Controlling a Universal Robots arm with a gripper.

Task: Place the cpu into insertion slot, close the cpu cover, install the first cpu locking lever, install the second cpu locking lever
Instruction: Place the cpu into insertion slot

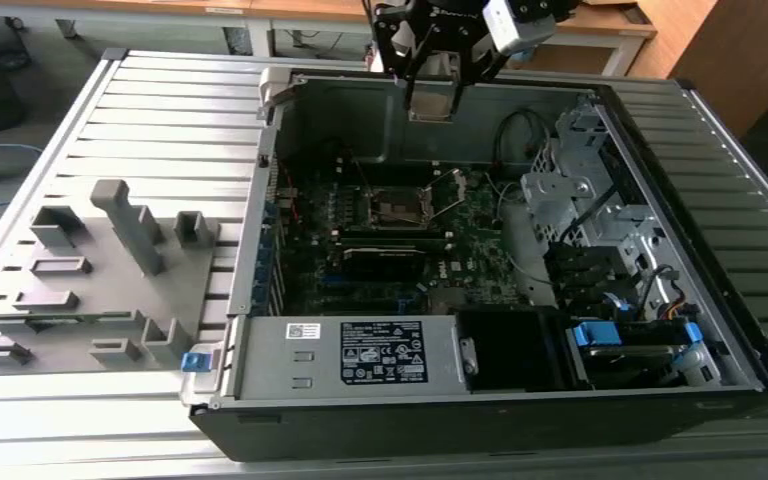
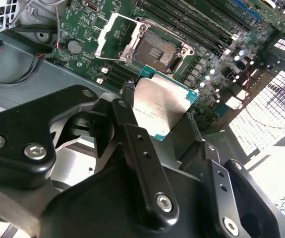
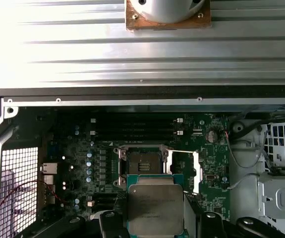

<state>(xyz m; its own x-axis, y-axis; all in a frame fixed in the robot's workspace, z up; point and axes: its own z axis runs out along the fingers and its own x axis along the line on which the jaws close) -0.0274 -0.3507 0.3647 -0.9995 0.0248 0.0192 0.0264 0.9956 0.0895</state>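
**Chip held over an open socket**

My black two-fingered claw (image 2: 158,105) pinches the cpu (image 2: 164,106), a small flat square chip with a dull silver-grey metal top. One finger (image 2: 132,131) presses on each of two opposite edges. In the first wrist view the chip (image 3: 155,208) hangs level between the claw (image 3: 157,222) tips, apart from the board and just beside the socket as seen from there.

The insertion slot (image 2: 159,49), a square black socket with a dark centre and silvery rim, lies bare on the green motherboard (image 2: 83,20). The cpu cover (image 2: 113,32), a thin silvery square metal frame with a large window, stands swung up off one side of it. Both wrist views show the socket (image 3: 143,166) with nothing in it and the frame (image 3: 196,166) raised at its side.

In the exterior view my claw (image 1: 431,108) hangs above the far wall of the black open computer case (image 1: 491,425). The case lies on its side on the grey slatted metal desk (image 1: 157,110). The socket (image 1: 398,203) sits lower, mid-board. A grey moulded parts holder (image 1: 91,290) rests near the desk's edge at the exterior view's left.
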